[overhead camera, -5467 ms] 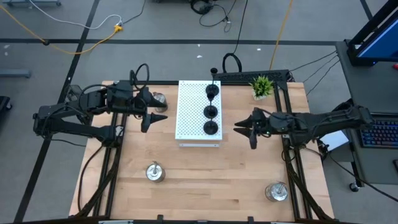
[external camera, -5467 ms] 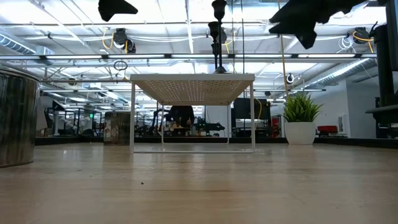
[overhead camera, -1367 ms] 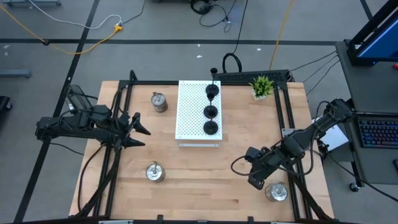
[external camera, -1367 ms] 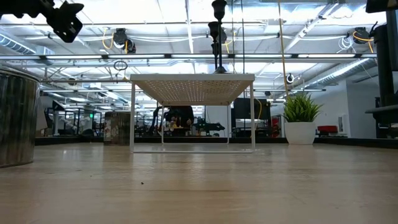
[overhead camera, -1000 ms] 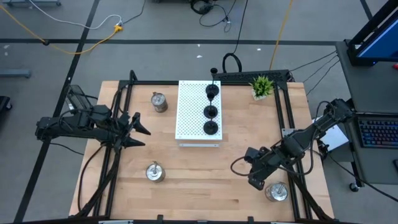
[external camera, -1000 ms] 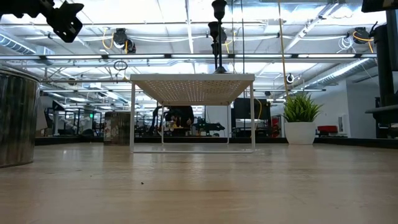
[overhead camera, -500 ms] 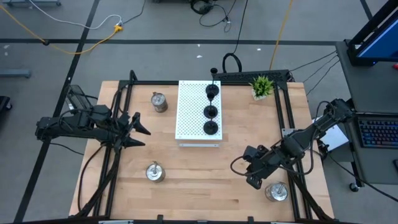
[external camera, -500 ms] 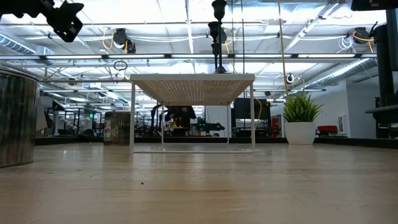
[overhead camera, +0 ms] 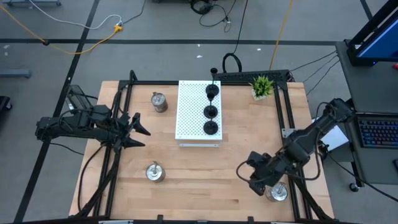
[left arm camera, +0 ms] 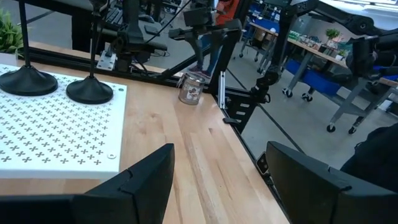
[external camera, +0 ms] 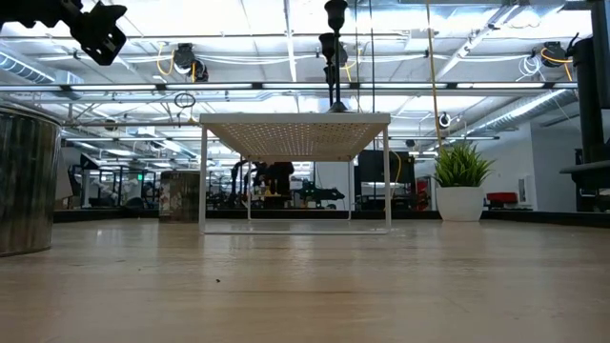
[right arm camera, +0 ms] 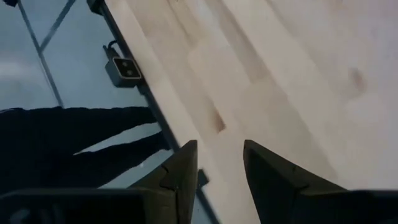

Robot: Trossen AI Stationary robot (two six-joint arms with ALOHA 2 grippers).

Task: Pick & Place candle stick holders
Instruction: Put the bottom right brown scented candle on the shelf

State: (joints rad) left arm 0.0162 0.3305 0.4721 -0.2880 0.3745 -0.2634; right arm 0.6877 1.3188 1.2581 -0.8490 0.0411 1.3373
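Three black candle stick holders (overhead camera: 211, 112) stand by their round bases in a row on the white perforated board (overhead camera: 189, 118); two of their bases show in the left wrist view (left arm camera: 90, 92). Three silver holders stand on the table: far left (overhead camera: 159, 101), near left (overhead camera: 153, 172) and near right (overhead camera: 277, 191). My right gripper (overhead camera: 254, 184) hovers open just left of the near-right silver holder, above bare table (right arm camera: 221, 165). My left gripper (overhead camera: 142, 137) waits open left of the board, raised off the table (external camera: 95, 29), empty (left arm camera: 217, 180).
A small green potted plant (overhead camera: 262, 86) stands at the far right corner. A black frame (overhead camera: 286, 112) runs along the table's edges. Bare wood lies between the board and the near edge. A small camera (right arm camera: 121, 70) sits at the table edge ahead of my right gripper.
My right gripper has shifted well toward the near edge, closer to the near-right silver holder, and its arm has left the top of the low view. No holder has moved.
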